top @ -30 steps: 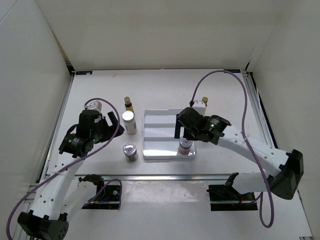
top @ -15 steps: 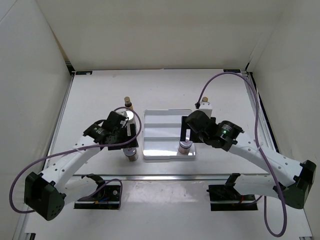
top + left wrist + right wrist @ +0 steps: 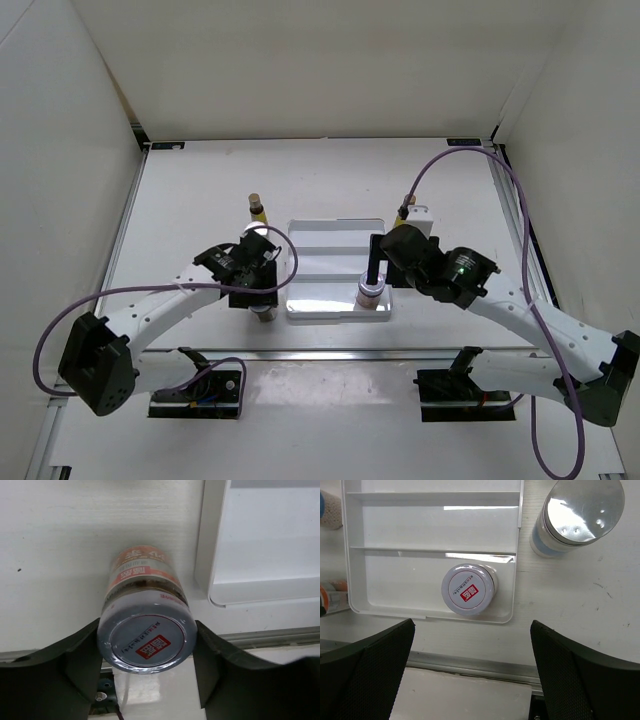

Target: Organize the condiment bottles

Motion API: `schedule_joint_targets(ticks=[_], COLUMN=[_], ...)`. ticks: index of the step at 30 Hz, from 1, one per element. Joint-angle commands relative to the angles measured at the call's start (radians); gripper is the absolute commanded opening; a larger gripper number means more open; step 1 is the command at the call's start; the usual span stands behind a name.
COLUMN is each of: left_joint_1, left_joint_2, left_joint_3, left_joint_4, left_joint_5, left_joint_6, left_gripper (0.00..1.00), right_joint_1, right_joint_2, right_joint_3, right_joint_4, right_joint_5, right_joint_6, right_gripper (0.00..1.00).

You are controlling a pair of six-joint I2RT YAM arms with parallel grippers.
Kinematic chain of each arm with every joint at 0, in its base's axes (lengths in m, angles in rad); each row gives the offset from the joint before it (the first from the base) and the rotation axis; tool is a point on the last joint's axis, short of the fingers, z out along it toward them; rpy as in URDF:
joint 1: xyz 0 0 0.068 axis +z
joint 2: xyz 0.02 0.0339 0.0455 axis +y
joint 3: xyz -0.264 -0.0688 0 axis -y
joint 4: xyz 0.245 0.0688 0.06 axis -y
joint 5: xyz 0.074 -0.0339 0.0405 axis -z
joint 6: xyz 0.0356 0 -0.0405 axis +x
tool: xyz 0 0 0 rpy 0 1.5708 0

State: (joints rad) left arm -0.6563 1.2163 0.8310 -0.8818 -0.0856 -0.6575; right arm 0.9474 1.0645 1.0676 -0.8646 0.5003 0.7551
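Note:
A short jar [image 3: 145, 630] with a pinkish-silver lid stands on the table just left of the white stepped tray [image 3: 325, 240]. My left gripper [image 3: 146, 635] is shut on its lid, a finger pressed to each side; in the top view the gripper [image 3: 262, 298] covers it. A second short jar [image 3: 468, 589] stands in the tray's front right corner [image 3: 370, 293]. My right gripper [image 3: 472, 625] is wide open and empty above and in front of it. A white cylinder [image 3: 577, 515] stands right of the tray. Another white cylinder [image 3: 258, 238] and a slim yellow bottle [image 3: 256, 207] stand left of it.
The tray [image 3: 430, 525] has three stepped rows; the two back rows hold nothing. A metal rail [image 3: 320, 352] runs along the table's near edge. White walls close in the back and both sides. My right arm [image 3: 470, 280] hides the table right of the tray.
My left arm has swung right from the table's left side and closed round the short jar beside the tray. My right gripper has backed off from the jar in the tray.

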Motion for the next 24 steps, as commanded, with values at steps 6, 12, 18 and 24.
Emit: schedule_joint_targets(ticks=[6,12,18,24], left_joint_1=[-0.091,-0.187,-0.269,-0.289], left_joint_2=[-0.103,-0.006,0.17,0.305], left_joint_3=[0.203,0.379,0.45,0.439], left_joint_4=[-0.129,-0.154,-0.062,0.033], left_joint_5=[-0.187,-0.203,-0.215,-0.206], left_joint_6=[-0.062,-0.103,-0.103,-0.103], left_gripper=[0.33,0.25,0.25,0.25], right_joint_1=[0.004,0.004,0.004,0.004], right_joint_2=[-0.049,-0.058,-0.077,-0.15], right_joint_3=[-0.023,-0.032,-0.034,-0.024], right_joint_4=[-0.005,-0.014,-0.036,-0.103], right_joint_5=[0.047,0.057,0.066,0.099], right_joint_6=[0.007,0.016,0.026,0.035], right_gripper=[1.0,1.0,1.0,1.0])
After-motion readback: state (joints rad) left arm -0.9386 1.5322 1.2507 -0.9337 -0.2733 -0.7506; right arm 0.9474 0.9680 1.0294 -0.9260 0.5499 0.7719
